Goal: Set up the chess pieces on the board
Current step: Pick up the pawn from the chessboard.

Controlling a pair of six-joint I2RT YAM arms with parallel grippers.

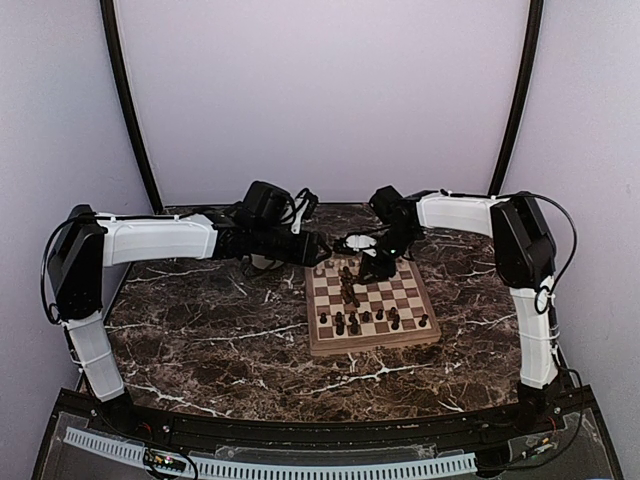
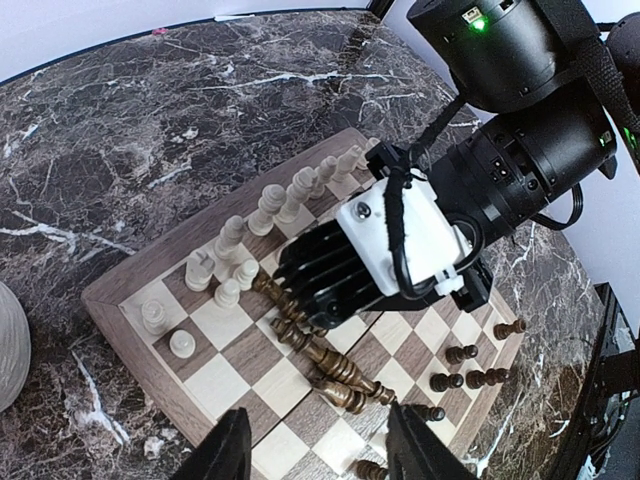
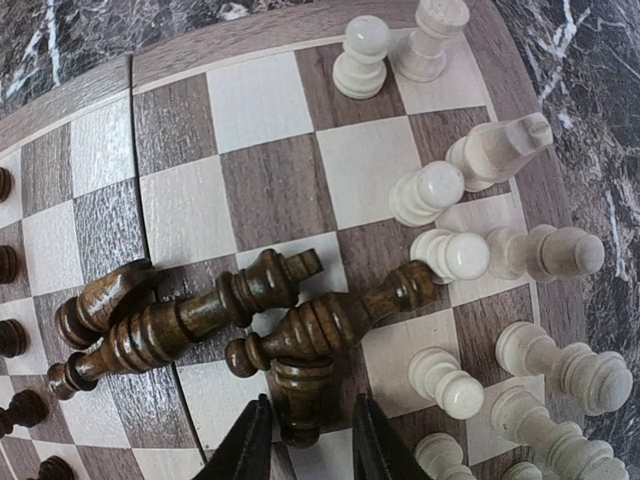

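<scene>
The board point(image 1: 375, 345) lies at the table's middle right. Several dark chess pieces point(image 3: 250, 310) lie toppled in a heap at its centre point(image 1: 349, 285). My right gripper point(image 3: 305, 445) is low over the heap point(image 2: 330, 365). It is open, its fingers straddling one fallen dark piece point(image 3: 303, 400) with narrow gaps on both sides. Cream-white pieces point(image 3: 450, 255) stand along the board's far rows point(image 2: 265, 215). Dark pawns point(image 2: 470, 378) stand near the front edge. My left gripper point(image 2: 320, 450) hovers open above the board's far left part, holding nothing.
A cream mug's edge point(image 2: 8, 345) shows left of the board, beneath my left arm. Both grippers come close together over the board's far side point(image 1: 338, 245). The right wrist's body point(image 2: 400, 235) hides some of the board's middle squares. Dark marble tabletop point(image 1: 220, 340) surrounds the board.
</scene>
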